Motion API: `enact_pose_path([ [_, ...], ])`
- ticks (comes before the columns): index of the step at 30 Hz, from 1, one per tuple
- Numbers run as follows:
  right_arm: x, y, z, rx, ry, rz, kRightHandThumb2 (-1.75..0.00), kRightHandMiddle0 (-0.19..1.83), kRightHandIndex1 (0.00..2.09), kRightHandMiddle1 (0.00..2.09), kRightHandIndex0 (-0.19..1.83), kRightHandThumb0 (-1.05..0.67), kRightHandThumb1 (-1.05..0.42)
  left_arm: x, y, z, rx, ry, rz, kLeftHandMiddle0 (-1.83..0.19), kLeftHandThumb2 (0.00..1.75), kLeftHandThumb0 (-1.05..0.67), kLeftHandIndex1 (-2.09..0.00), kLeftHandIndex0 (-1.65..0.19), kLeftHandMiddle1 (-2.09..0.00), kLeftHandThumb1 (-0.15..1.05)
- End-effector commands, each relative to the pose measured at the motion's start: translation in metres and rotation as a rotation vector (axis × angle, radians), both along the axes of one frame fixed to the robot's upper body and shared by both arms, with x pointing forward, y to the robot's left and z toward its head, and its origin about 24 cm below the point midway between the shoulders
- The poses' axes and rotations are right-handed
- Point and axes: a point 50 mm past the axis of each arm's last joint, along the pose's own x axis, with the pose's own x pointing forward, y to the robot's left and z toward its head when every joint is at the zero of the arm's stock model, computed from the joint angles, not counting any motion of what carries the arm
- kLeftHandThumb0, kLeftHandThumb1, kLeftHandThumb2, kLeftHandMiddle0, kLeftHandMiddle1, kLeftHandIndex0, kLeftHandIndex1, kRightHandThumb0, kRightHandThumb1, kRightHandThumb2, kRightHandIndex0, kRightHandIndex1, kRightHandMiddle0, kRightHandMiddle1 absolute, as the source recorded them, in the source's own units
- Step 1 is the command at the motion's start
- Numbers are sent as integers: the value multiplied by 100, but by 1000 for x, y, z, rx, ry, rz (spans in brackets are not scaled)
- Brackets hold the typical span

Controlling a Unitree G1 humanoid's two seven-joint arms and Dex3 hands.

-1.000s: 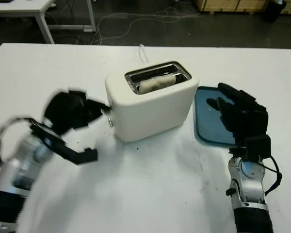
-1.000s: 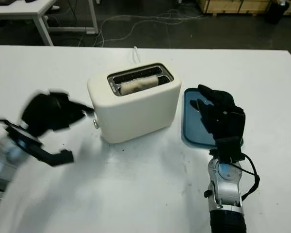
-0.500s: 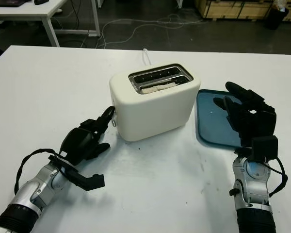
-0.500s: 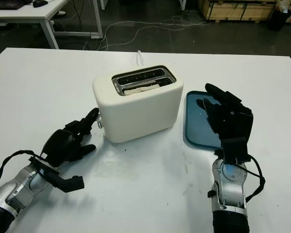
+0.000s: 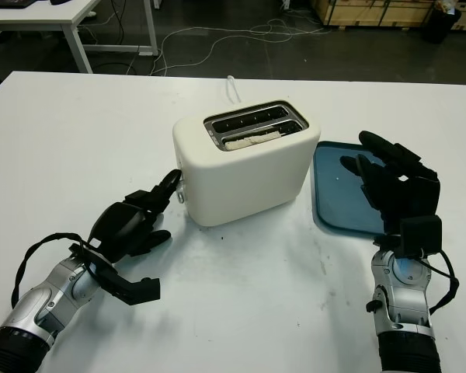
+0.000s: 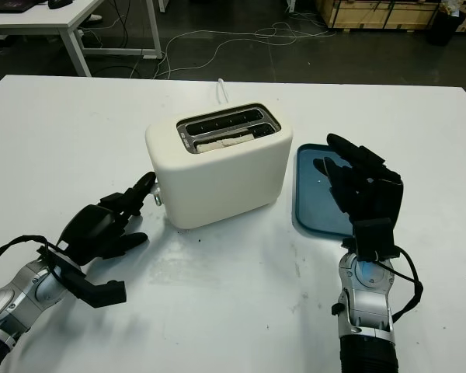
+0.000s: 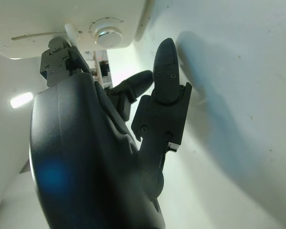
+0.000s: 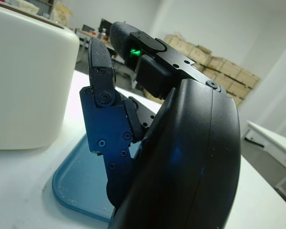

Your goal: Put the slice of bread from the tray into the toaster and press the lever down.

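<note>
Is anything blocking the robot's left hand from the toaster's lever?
Nothing visible is. The left hand is open beside the toaster, its fingertips right by the lever and dial on the toaster's end wall, with bare table around.

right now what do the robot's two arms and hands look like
Both arms have silver metal forearms ending in black cuffs, with thin black cables looping at the wrists. The left hand and right hand are black, blocky and three-fingered with visible screws; a green light glows on the right hand.

One toaster [image 5: 245, 167], one bread slice [image 5: 252, 140], one tray [image 5: 338, 194], two hands.
</note>
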Motion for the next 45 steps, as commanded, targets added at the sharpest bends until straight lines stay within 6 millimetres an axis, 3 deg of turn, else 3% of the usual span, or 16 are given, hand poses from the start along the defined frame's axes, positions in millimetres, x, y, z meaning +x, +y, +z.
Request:
enact_pose_path([
  [1,0,0,4,3,-24,-3,-15,105,0,0,124,-46,-92,-1,-4,-2,98,35,-47,-82,44,-36,-10,-112,-114,92],
  [2,0,0,4,5,-25,-1,-15,105,0,1,124,-46,-92,1,-5,3,130,20,-50,-80,47,-38,-18,-113,-124,92],
  [3,0,1,4,7,-25,1,-15,105,0,1,125,-46,-92,2,-6,8,159,5,-51,-79,49,-41,-50,-104,-135,92],
  [4,0,1,4,8,-25,2,-14,105,0,1,125,-46,-92,4,-7,15,195,-10,-58,-77,49,-44,-104,-84,-151,92],
  [7,-1,1,5,-3,-25,-4,-14,106,1,1,125,-46,-92,9,-11,37,304,-48,-74,-81,41,-47,-144,-75,-164,92],
  [12,-1,1,6,-5,-31,-10,-15,106,0,0,125,-45,-92,12,-22,62,480,1,-153,-91,37,-47,-146,-83,-165,92],
  [16,-3,0,8,-6,-33,-21,-14,106,1,0,126,-45,-92,11,-32,40,530,188,-229,-90,26,-47,-164,-80,-174,91],
  [20,-4,-2,10,-18,-38,-30,-15,106,0,0,125,-44,-92,4,-42,12,588,322,-304,-96,30,-49,-132,-90,-160,92],
  [23,-4,-5,11,-27,-38,-35,-15,106,0,0,125,-44,-92,0,-48,8,594,346,-330,-104,39,-51,-68,-108,-121,92],
  [26,-4,-5,12,-25,-42,-29,-15,106,0,0,125,-43,-92,1,-50,14,584,341,-326,-100,40,-48,-50,-108,-113,92],
  [32,-4,-5,12,-33,-37,-35,-15,106,0,0,125,-43,-92,0,-53,23,513,269,-335,-91,39,-46,-97,-97,-147,92],
  [34,-4,-6,12,-36,-36,-35,-15,105,0,0,125,-43,-92,-1,-54,26,504,252,-335,-100,40,-46,-79,-100,-124,92],
  [37,-4,-6,12,-32,-37,-34,-15,105,0,0,125,-43,-92,-1,-54,29,506,222,-320,-100,42,-44,-79,-105,-128,92],
  [39,-4,-5,11,-20,-38,-25,-15,105,0,0,124,-43,-92,1,-53,29,486,178,-274,-87,39,-45,-138,-84,-163,92],
  [41,-4,-5,10,-17,-33,-22,-15,104,0,0,124,-43,-92,3,-51,29,434,113,-200,-83,38,-46,-155,-77,-171,92],
  [45,-4,-4,8,-30,-27,-9,-15,103,0,0,123,-44,-92,10,-37,36,205,-49,-41,-83,36,-44,-120,-73,-147,92],
])
